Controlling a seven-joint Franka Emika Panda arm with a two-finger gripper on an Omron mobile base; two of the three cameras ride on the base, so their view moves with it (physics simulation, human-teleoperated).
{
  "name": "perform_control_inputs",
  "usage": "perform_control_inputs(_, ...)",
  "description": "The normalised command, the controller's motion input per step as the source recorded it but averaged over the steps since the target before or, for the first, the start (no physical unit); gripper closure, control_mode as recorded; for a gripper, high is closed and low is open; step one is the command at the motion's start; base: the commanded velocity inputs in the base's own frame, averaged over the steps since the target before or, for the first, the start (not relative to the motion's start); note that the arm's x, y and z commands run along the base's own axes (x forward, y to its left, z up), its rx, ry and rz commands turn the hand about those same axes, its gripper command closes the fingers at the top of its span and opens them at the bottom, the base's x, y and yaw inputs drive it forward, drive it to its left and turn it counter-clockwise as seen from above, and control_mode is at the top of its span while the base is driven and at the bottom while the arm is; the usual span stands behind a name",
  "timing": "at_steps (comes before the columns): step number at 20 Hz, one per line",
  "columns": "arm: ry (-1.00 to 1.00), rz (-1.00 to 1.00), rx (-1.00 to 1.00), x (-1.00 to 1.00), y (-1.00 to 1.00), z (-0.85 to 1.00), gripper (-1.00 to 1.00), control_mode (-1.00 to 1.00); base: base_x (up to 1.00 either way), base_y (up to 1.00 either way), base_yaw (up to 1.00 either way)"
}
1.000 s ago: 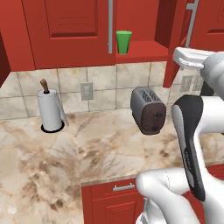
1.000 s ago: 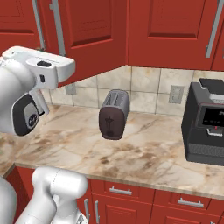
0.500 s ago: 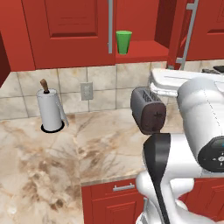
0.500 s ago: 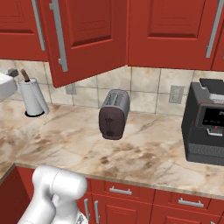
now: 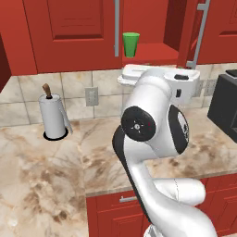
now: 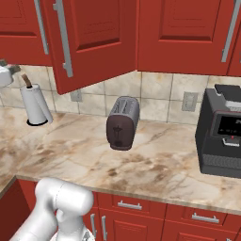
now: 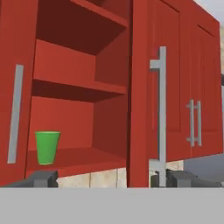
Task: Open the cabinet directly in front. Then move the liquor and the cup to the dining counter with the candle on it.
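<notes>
A red wall cabinet (image 7: pixel 144 96) stands open, one door swung out toward the camera so its long silver bar handle (image 7: pixel 161 113) rises in the middle of the hand view. Inside, on the lowest shelf (image 7: pixel 83 159), a small bright green cup (image 7: pixel 47 147) stands upright near the front edge, close to the left side of the opening. The shelves above it look bare.

The tool (image 7: pixel 105 178) points at the cabinet from below shelf level. Its two dark fingertips (image 7: pixel 41 178) sit wide apart at the bottom of the hand view, holding nothing. The cup appears just above the left-hand fingertip, farther back and not touching it.

From the left base view, the cup (image 5: pixel 131 45) stands in the open cabinet above the white arm (image 5: pixel 157 134), which bends up in front of the marble surface (image 5: pixel 41 176). A paper-towel roll (image 5: pixel 53 115) stands on that surface by the tiled wall. The right base view shows a dark toaster (image 6: pixel 123 122) and a black coffee machine (image 6: pixel 221 136) on the same surface.
</notes>
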Motion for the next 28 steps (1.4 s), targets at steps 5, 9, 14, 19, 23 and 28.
perform_control_inputs(5, 0.08, -0.17, 0.00, 1.00, -0.03, -0.11, -1.00, -1.00, 0.00, 0.00, 0.00)
perform_control_inputs(9, 0.09, -0.02, 0.04, 0.77, -0.50, -0.06, -1.00, -1.00, 0.00, 0.00, 0.00)
perform_control_inputs(14, 0.07, -0.03, 0.12, 0.31, -0.81, 0.00, -1.00, -1.00, 0.00, 0.00, 0.00)
perform_control_inputs(19, 0.10, -0.09, 0.14, -0.03, -0.93, 0.00, -1.00, -1.00, 0.00, 0.00, 0.00)
perform_control_inputs(23, 0.09, -0.12, 0.18, -0.26, -1.00, -0.01, -1.00, -1.00, 0.00, 0.00, 0.00)
perform_control_inputs(28, 0.03, -0.03, 0.17, -0.03, -1.00, -0.20, -1.00, -1.00, 0.00, 0.00, 0.00)
